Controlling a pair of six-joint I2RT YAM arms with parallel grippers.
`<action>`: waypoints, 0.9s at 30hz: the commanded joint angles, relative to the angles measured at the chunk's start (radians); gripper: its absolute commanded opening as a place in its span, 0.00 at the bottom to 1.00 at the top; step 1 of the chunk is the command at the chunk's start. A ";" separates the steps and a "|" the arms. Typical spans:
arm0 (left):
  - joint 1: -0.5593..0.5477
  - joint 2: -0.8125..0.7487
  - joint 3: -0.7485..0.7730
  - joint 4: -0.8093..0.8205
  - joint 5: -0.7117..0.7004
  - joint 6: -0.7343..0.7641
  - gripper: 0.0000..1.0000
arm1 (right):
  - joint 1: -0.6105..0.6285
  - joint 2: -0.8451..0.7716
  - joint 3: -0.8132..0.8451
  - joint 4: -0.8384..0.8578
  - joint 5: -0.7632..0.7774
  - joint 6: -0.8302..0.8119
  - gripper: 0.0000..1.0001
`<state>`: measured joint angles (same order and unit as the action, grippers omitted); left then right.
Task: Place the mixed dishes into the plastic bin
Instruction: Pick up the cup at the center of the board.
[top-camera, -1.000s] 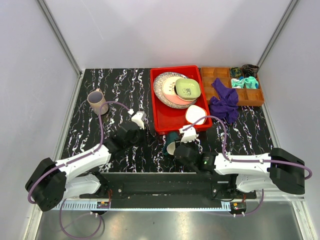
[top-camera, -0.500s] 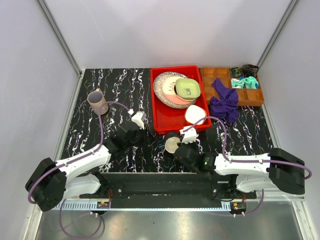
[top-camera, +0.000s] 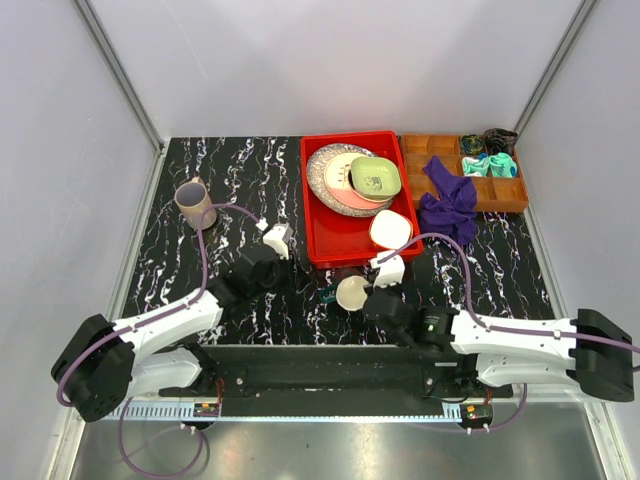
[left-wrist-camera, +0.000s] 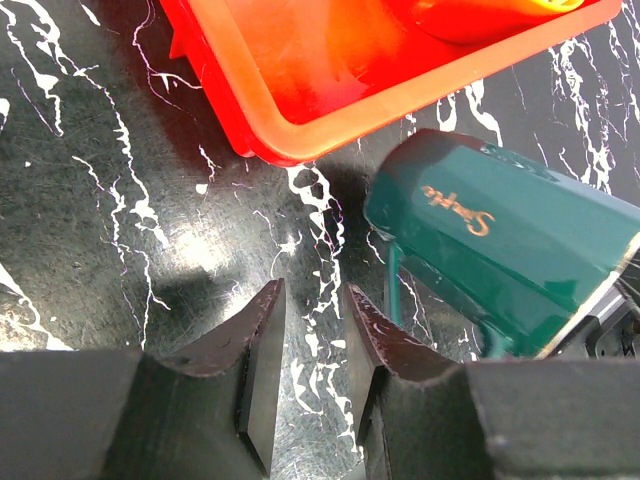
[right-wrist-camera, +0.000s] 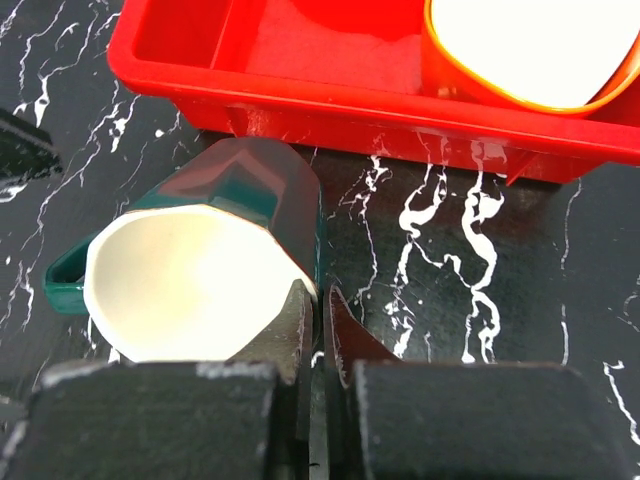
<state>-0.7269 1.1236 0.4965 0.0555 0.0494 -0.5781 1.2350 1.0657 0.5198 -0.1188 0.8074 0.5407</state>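
red plastic bin (top-camera: 335, 240), seen from above, already holds the plates (top-camera: 322, 172), the light green bowl (top-camera: 375, 177) and the orange-white bowl (top-camera: 391, 228); the dark green mug (top-camera: 351, 291) just outside its near wall and the mauve cup (top-camera: 195, 203) well apart are left to do. left wrist view: the left fingers (left-wrist-camera: 262, 350) stand part open and empty over the bench (left-wrist-camera: 120, 200), near the mug. right wrist view: the right fingers (right-wrist-camera: 290, 335) are closed on the mug's rim.

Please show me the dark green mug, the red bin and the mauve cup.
dark green mug (right-wrist-camera: 250, 188), right wrist view, on its outer wall.
red bin (top-camera: 338, 235), top view, on its bare floor.
mauve cup (top-camera: 197, 205), top view, on its side.
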 joint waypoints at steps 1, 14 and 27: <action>-0.005 0.004 -0.006 0.060 0.007 -0.009 0.32 | 0.001 -0.064 0.092 -0.034 -0.008 -0.005 0.00; -0.005 -0.007 -0.006 0.046 0.000 -0.003 0.32 | 0.001 -0.161 0.239 -0.268 -0.076 0.004 0.00; -0.006 -0.028 0.004 0.014 -0.017 -0.002 0.36 | -0.058 -0.122 0.482 -0.341 0.039 -0.131 0.00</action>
<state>-0.7269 1.1225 0.4965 0.0509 0.0483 -0.5781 1.2221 0.9470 0.8841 -0.5301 0.7494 0.4545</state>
